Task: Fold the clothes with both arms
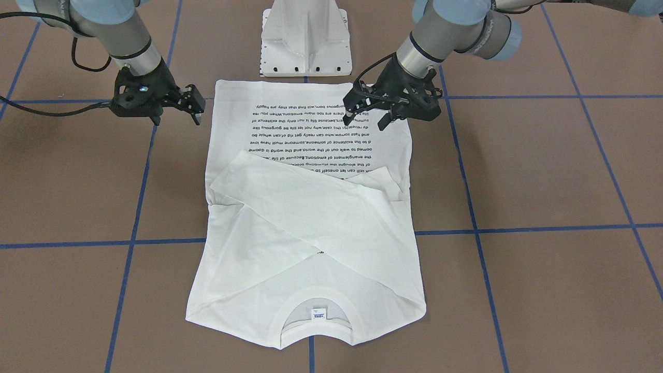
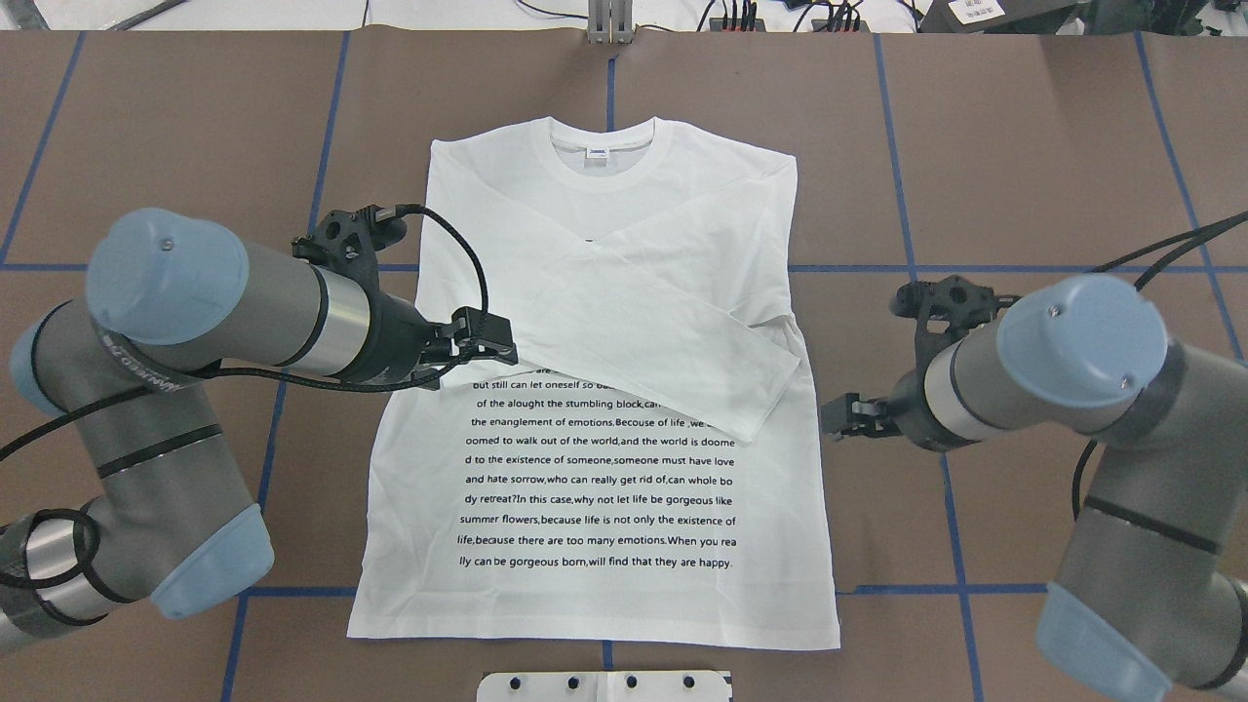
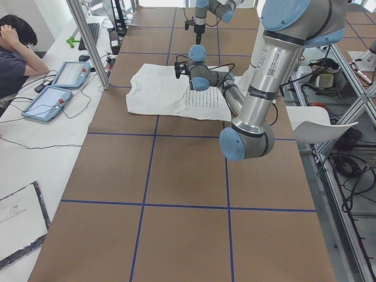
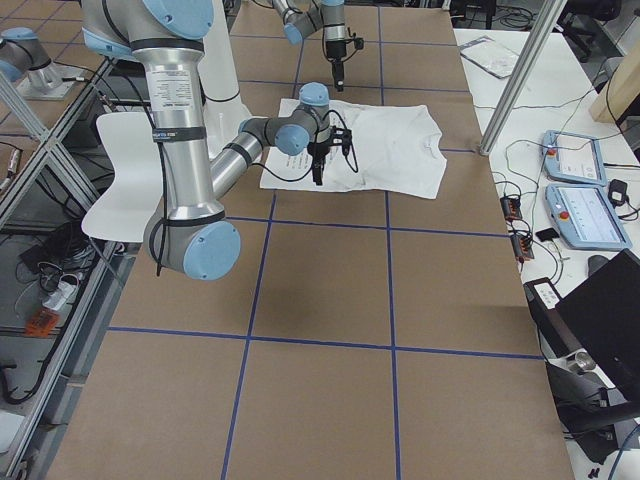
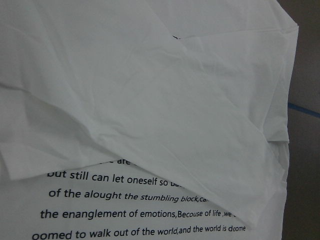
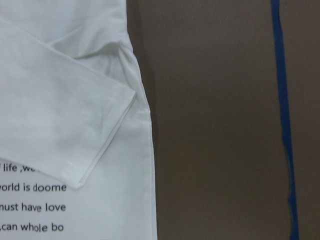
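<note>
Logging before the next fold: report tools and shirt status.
Left tool open, empty, over T-shirt. Right tool open, empty, just off its edge. T-shirt flat, text up, both sleeves crossed over chest. Nothing seen lying on it.

The shirt (image 2: 595, 468) lies flat mid-table (image 2: 1024, 146), collar (image 2: 602, 146) toward the far edge and hem by the base (image 2: 604, 685). Its sleeves (image 2: 663, 322) lie crossed on its chest. The left gripper (image 2: 492, 341) hangs over the shirt's left edge, and the right gripper (image 2: 838, 417) is just beside its right edge.
</note>
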Robot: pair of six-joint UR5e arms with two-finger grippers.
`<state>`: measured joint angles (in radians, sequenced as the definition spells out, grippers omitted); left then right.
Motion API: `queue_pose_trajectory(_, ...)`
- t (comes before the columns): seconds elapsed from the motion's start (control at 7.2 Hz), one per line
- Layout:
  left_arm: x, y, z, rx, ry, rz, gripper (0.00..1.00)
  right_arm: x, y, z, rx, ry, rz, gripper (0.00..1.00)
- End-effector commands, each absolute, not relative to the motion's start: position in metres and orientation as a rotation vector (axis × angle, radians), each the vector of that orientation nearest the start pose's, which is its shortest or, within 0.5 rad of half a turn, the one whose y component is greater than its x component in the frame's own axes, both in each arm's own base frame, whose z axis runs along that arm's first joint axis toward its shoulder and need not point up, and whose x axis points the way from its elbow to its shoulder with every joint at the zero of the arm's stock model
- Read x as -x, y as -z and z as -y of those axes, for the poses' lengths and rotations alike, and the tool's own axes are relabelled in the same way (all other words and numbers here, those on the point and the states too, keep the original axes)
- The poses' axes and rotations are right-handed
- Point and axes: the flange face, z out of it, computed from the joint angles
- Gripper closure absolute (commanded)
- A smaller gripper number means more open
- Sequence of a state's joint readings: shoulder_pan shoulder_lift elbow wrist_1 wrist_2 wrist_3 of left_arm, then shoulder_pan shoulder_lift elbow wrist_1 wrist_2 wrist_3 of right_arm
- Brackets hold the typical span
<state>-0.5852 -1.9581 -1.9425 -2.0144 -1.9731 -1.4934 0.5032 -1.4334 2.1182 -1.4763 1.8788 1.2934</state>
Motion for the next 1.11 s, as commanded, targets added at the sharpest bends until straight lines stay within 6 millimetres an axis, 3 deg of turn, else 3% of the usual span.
queue_pose_trajectory(0.0, -0.399, -0.217, 0.379, -0.070, 0.187, -1.240, 0.00, 0.432, -0.341, 0.250, -0.036, -0.148, 0.869, 0.00)
queue_pose_trajectory(0.28, -0.399, -0.214, 0.378, -0.098, 0.201, -1.241, 0.00, 0.447, -0.362, 0.206, -0.008, -0.098, 0.823, 0.01)
queue_pose_trajectory(0.42, -0.402, -0.212, 0.377, -0.096, 0.196, -1.242, 0.00, 0.453, -0.366, 0.196, 0.005, -0.080, 0.815, 0.02)
queue_pose_trajectory(0.69, -0.402, -0.210, 0.377, -0.098, 0.195, -1.245, 0.00, 0.467, -0.375, 0.187, 0.021, -0.059, 0.794, 0.14)
queue_pose_trajectory(0.97, -0.403, -0.210, 0.377, -0.097, 0.195, -1.243, 0.00, 0.475, -0.370, 0.176, 0.044, -0.058, 0.804, 0.30)
